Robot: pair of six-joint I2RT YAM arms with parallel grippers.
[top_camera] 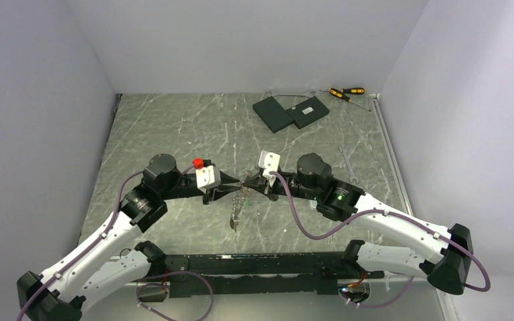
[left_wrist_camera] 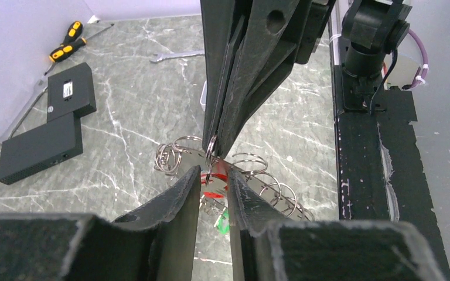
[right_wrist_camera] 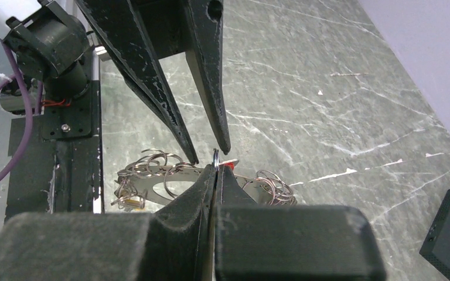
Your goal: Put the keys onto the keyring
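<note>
The two arms meet tip to tip above the worktop, and the job looks to be in its middle. The right pincer is pressed fully together on a small wire loop that belongs to the rim of the keyring. The flat grey plate, with its fringe of split rings, lies just below and to either side of that pincer's tips, apparently hanging from that one pinch. Whether any part of it rests on the worktop cannot be told. The left pincer faces it with its fingers a narrow way apart, one on each side of the pinched loop, gripping nothing that shows. A red key sits in the gap just beyond the left fingers, right under the right pincer's tips, and a green key hangs a little lower in the same cluster. Both look gathered in with the rings, though whether either is fully threaded is too small to tell. Other coloured keys are not clearly visible, so at least seating the red one and adding the rest probably remain.
</note>
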